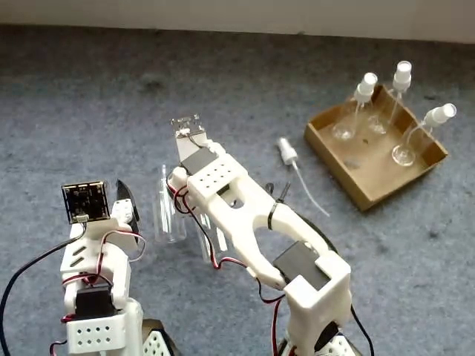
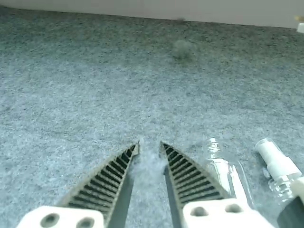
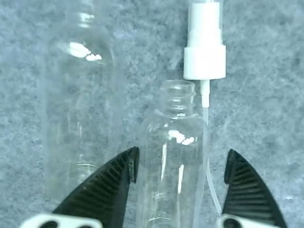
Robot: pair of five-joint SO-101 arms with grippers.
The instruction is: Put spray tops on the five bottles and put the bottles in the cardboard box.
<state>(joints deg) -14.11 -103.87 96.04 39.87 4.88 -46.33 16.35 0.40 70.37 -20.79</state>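
Note:
Three clear bottles with white spray tops (image 1: 419, 137) stand in the cardboard box (image 1: 371, 178) at the right. Between the arms a capless clear bottle (image 1: 167, 211) lies on the carpet. My right gripper (image 3: 183, 154) is open, with a capless bottle (image 3: 173, 142) lying between its fingers, touching neither. A white spray top (image 3: 204, 54) lies at that bottle's neck, and a second bottle (image 3: 78, 104) lies alongside. My left gripper (image 2: 149, 145) hovers low over the carpet, slightly open and holding nothing, with a bottle (image 2: 223, 166) and spray top (image 2: 278, 164) beside it.
Another spray top (image 1: 287, 153) with its long tube lies loose on the grey carpet between the right arm and the box. A pale wall edge runs along the far side. Bare carpet stretches behind the arms.

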